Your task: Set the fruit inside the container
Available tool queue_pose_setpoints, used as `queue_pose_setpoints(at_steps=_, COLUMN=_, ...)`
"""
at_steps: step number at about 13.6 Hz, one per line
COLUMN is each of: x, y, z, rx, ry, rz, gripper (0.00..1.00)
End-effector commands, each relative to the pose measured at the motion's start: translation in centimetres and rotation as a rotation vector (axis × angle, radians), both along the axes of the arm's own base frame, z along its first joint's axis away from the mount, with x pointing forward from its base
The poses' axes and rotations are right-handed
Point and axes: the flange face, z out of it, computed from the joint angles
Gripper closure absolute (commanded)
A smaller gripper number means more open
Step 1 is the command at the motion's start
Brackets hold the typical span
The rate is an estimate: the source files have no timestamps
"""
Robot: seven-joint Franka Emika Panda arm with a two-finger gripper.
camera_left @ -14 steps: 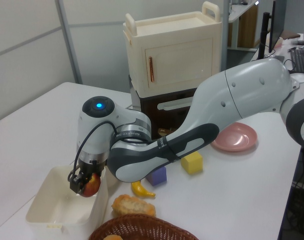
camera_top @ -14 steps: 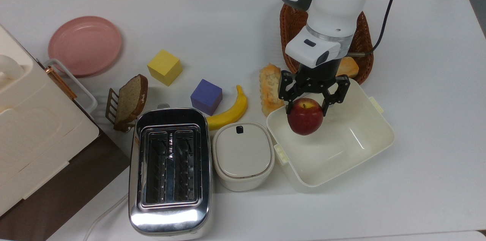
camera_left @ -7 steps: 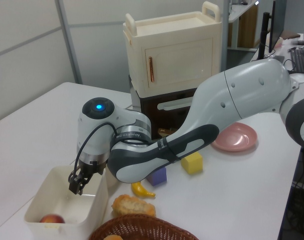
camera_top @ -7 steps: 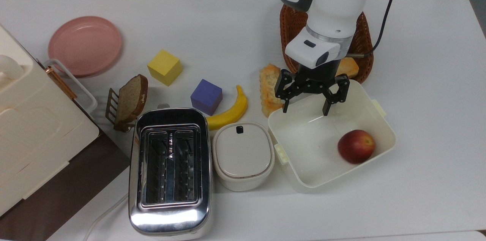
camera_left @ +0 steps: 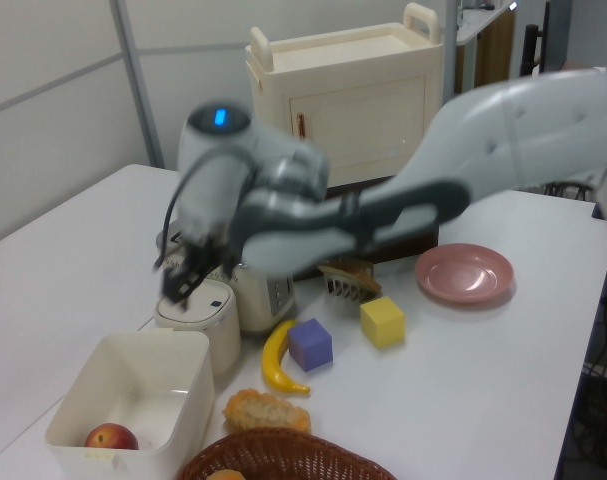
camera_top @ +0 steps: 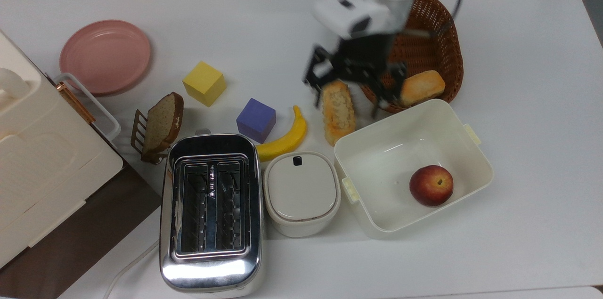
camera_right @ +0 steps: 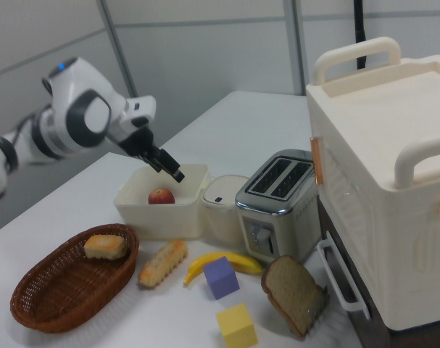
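The fruit, a dark-red apple (camera_top: 431, 185), lies loose on the floor of the container, a cream-white tub (camera_top: 386, 167), near the wall at the top view's right. The left view has the apple (camera_left: 111, 437) low in the tub (camera_left: 133, 380), and the right view has it (camera_right: 161, 196) inside the tub (camera_right: 133, 206) too. My gripper (camera_top: 348, 96) is open and holds nothing. It hangs high, blurred by motion, over the long bread beyond the tub's far rim. It is well above the tub in the right view (camera_right: 169, 168).
A brown wicker basket (camera_top: 433, 30) with a bread roll (camera_top: 421, 87) sits behind the tub. A long bread (camera_top: 338, 113), a banana (camera_top: 285, 136), a white lidded box (camera_top: 301, 190) and a toaster (camera_top: 209, 209) stand to the top view's left. Cubes and a pink plate (camera_top: 104, 56) lie further left.
The gripper opened and dropped the apple, which rolled to the tub's side at the top view's right. The arm then rose and swung away toward the long bread and basket.
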Motion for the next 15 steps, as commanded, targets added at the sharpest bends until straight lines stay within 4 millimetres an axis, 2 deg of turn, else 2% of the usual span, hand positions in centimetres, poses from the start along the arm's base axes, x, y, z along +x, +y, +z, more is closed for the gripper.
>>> queue_pose_setpoints(at_steps=1, x=-7.1, y=-6.7, z=8.0, rx=0.002, ry=0.196, rz=0.036, gripper=0.00)
queue_pose_setpoints(at_steps=2, x=-8.3, y=-9.3, z=9.7, rx=0.001, ry=0.219, rz=0.004, gripper=0.00)
queue_pose_setpoints(at_steps=3, x=-9.5, y=-11.1, z=11.4, rx=0.004, ry=0.222, rz=-0.025, gripper=0.00)
queue_pose_setpoints(at_steps=5, x=-11.7, y=-14.7, z=12.9, rx=0.015, ry=0.215, rz=-0.083, gripper=0.00)
queue_pose_setpoints(at_steps=10, x=-13.5, y=-22.3, z=11.5, rx=0.119, ry=0.260, rz=-0.110, gripper=0.00)
queue_pose_setpoints(at_steps=12, x=-13.4, y=-23.2, z=10.4, rx=0.125, ry=0.284, rz=-0.140, gripper=0.00)
queue_pose_setpoints(at_steps=15, x=-13.5, y=-23.3, z=10.5, rx=0.121, ry=0.297, rz=-0.128, gripper=0.00)
